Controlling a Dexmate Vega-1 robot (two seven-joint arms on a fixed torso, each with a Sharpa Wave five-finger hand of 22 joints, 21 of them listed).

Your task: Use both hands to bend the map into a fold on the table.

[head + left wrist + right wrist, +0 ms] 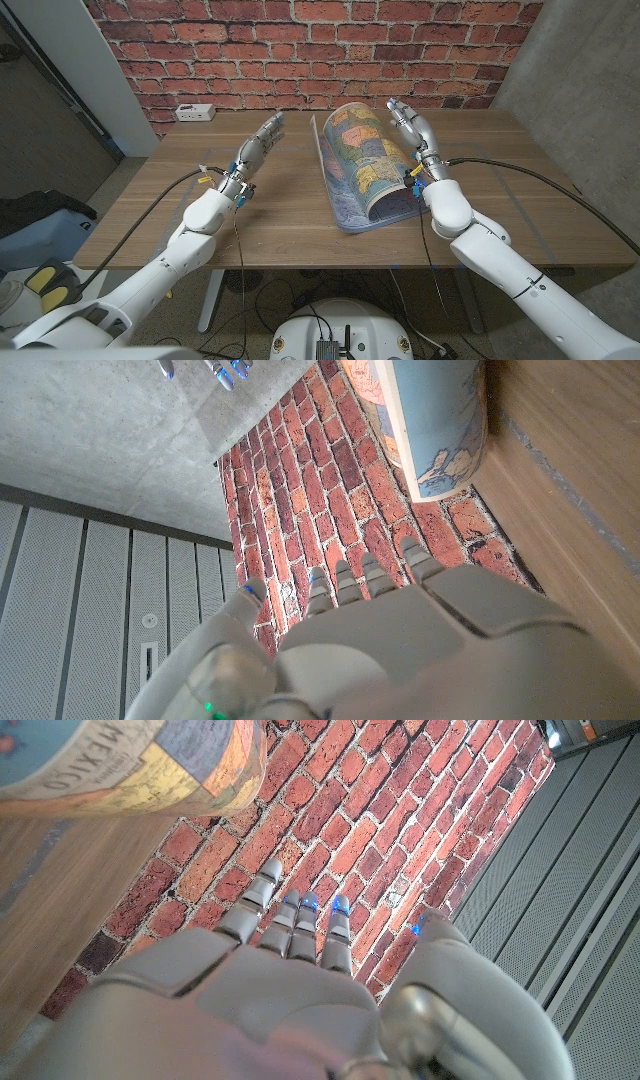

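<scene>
A wooden worktop (280, 225) stands against a red brick wall (300, 45). A white power strip (195, 112) lies at the worktop's far left corner, close to the wall. A grey concrete wall (590, 90) rises on the right, and a pale panel (75, 70) leans on the left. On the floor at the left lie a dark bag (25, 215) and a white object with yellow patches (45, 285). Cables (260, 285) trail on the floor under the worktop's near edge.
</scene>
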